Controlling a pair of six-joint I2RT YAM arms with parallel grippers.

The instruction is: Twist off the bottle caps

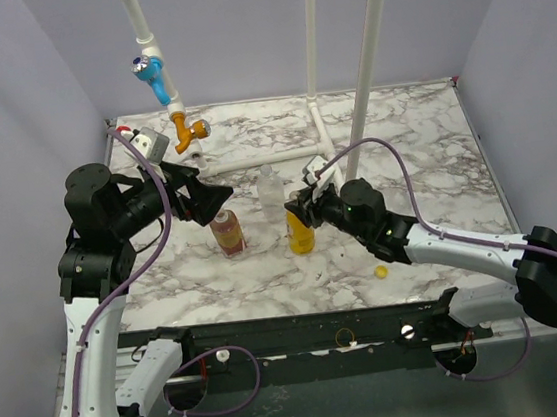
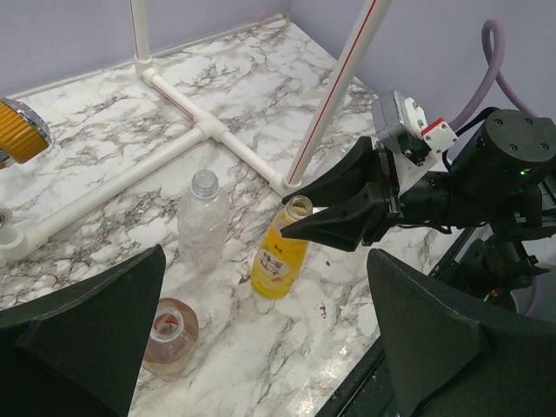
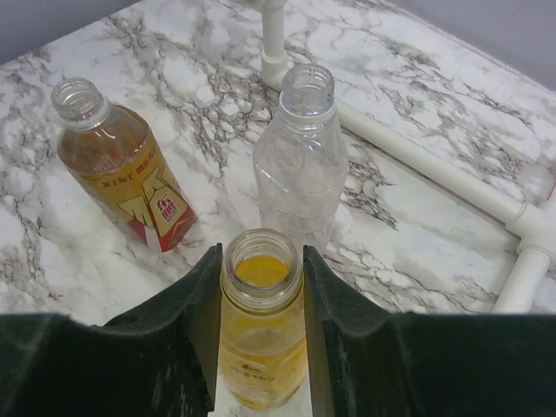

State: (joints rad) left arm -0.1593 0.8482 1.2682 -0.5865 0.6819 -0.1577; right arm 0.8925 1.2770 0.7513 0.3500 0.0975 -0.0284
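Top external view: shows the right gripper (image 1: 297, 213) clenched on the neck of the yellow-orange bottle (image 1: 303, 239), upright just right of centre frame. Puts the left gripper (image 1: 215, 198), jaws spread wide and grasping nothing, at centre left, just up-frame of the brown bottle (image 1: 228, 234). Places the clear bottle (image 1: 271, 194) upright between the two grippers. Finds a yellow cap (image 1: 380, 271) lying alone on the marble table (image 1: 423, 152) at lower right of centre, well apart from all three bottles.

Left wrist view: frames, between parted black fingers (image 2: 87, 339) at the bottom corners, the brown bottle at lower left, the clear one at centre left and the yellow-orange one at centre, its neck pinched from the right. Shows all three mouths open.

Right wrist view: looks down on black fingers (image 3: 356, 347) pressed to both sides of the yellow-orange bottle's open neck at bottom centre. Sets the brown bottle at upper left and the clear one at upper centre, both upright.
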